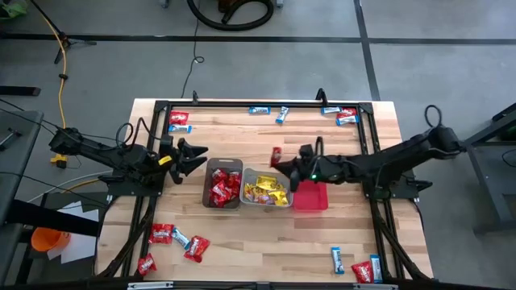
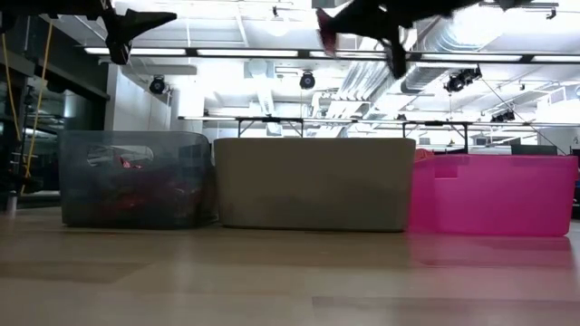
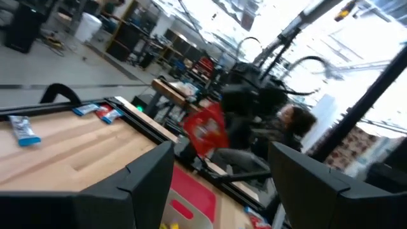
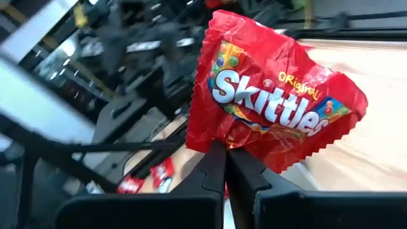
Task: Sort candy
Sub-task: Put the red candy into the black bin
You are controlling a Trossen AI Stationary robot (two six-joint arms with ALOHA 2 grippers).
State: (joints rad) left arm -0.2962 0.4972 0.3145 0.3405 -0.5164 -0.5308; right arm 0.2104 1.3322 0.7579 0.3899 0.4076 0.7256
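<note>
Right gripper (image 4: 226, 166) pinches red packet (image 4: 270, 95) above bins (image 1: 266, 189).

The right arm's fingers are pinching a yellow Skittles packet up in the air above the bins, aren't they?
Not quite: the Skittles packet is red, not yellow. The right wrist view shows it clearly, pinched in the right arm's fingers. The rest holds: it hangs in the air above the bins.

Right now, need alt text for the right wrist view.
A red Skittles packet fills the view, pinched at its lower edge between the right gripper's shut dark fingers. Beyond it lie blurred wooden table and more red packets.
</note>
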